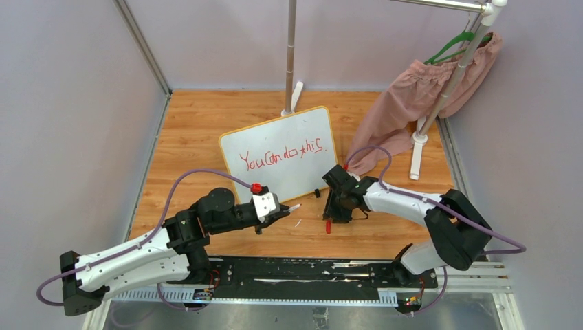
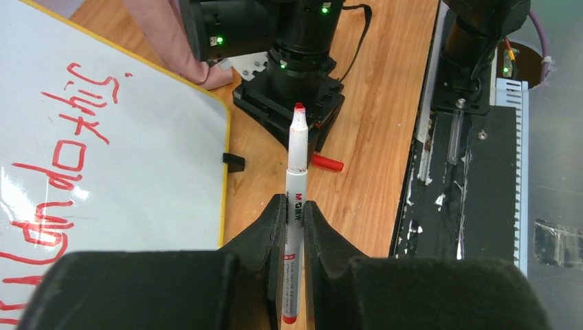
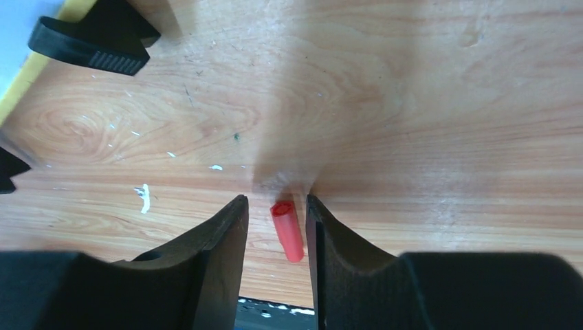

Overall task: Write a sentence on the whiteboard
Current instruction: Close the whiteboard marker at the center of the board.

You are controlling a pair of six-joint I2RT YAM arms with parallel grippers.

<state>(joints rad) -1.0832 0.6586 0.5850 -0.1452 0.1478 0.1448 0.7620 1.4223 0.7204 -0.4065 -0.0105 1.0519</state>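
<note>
- The sentence [image 1: 287, 154] runs in red marker across the whiteboard [image 1: 302, 180], one slanted line reading "You can do this." with the full stop in place, so the writing looks finished.
- The whiteboard stands propped up on the wooden table [image 1: 192, 130], near its middle, yellow rim all round, a black clip foot [image 2: 234, 162] at its near edge.
- The left gripper [image 2: 294, 213] hovers just off the board's near edge, its jaws pinching the barrel of a white marker [image 2: 295, 172]; the red tip points away from the board and stands bare.
- The red marker cap [image 3: 287, 230] lies on the wood between the two arms. The right gripper [image 3: 277, 220] is lowered over it, jaws spread to either side of the cap and not yet pressing on it.
- My guess is that capping the marker comes next.
- Risks: the cap lies at a slant between the fingers, so a close could roll or squirt it out instead of seating it.
- If the cap is caught askew, the tip may miss its mouth and smear red on the fingers or table.
- A low swing of the left arm could drag the bare tip over the letters and spoil them.
- No container shows; a pink garment [image 1: 419, 103] hangs from a rack [image 1: 447, 89] at the far right, well apart.
</note>
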